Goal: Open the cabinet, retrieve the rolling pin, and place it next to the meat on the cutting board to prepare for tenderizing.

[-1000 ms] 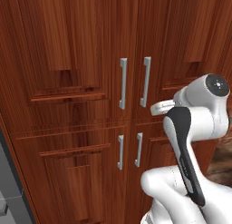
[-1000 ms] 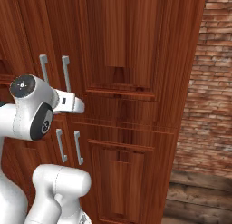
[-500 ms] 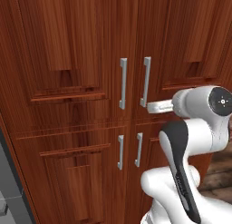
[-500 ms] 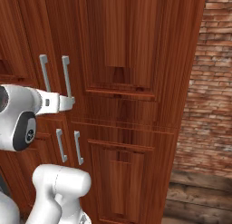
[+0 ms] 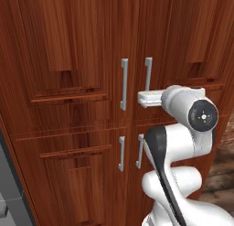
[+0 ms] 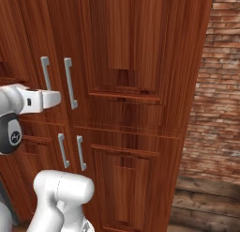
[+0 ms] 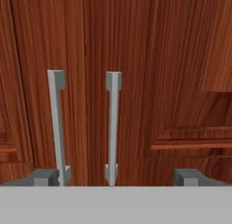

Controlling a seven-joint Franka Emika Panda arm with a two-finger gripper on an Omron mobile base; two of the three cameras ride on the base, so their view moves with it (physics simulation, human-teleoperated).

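Wooden plank floor (image 6: pixel 206 203) at the foot of the closed cabinet (image 6: pixel 140 48) — brick wall (image 6: pixel 218 85) beside it.

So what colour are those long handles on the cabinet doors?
Silver-grey handles, clearest in the hand view, against the reddish-brown cabinet.

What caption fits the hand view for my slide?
Open end effector faces the closed cabinet, its fingertips straddling the right long handle, not yet gripping.

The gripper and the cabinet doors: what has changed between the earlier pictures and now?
The gripper has moved in toward the cabinet, and its open jaws now sit close in front of the lower end of the right long handle. The arm's large joint has swung lower and to the left. Nothing has been taken hold of or let go. Both doors stay shut, and the left long handle is untouched.
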